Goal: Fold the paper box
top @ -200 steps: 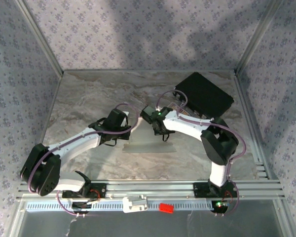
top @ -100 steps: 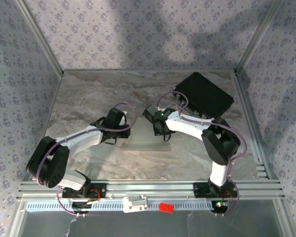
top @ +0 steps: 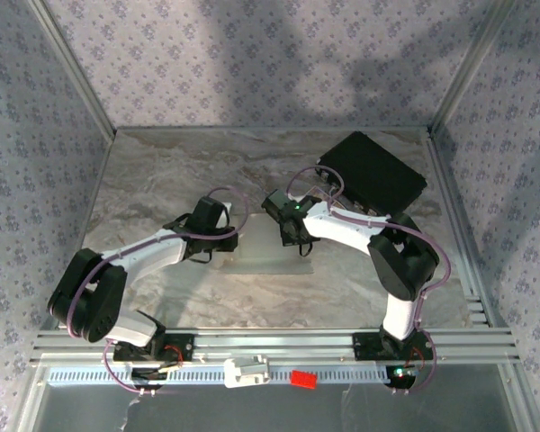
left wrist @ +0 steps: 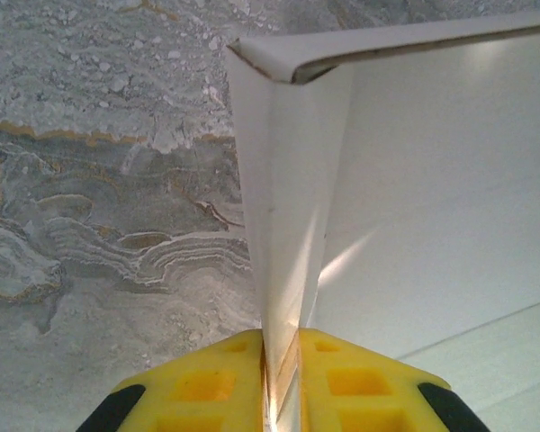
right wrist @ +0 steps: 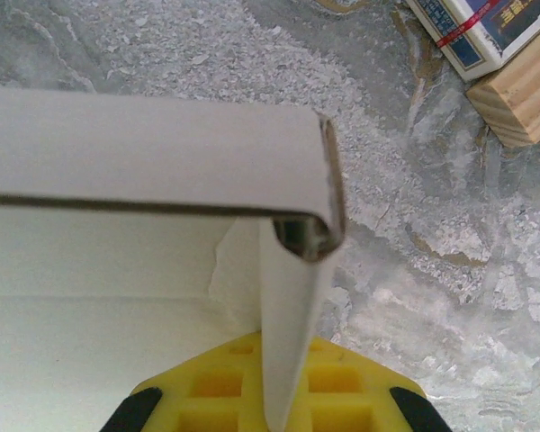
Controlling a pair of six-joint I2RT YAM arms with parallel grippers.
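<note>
Box (top: pixel 266 262) half-formed: left fingers (left wrist: pixel 207 385) and right fingers (right wrist: pixel 214 385) pinch its raised walls at 9 and 3 o'clock; closing remains.

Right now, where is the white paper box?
The paper box sits centre-frame in the top view, between the left tool and the right tool, each pinching a raised side flap, with the black case behind it, rightward.

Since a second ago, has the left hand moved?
Yes, slightly. The left hand has lowered a little, while the black case stays put.
</note>
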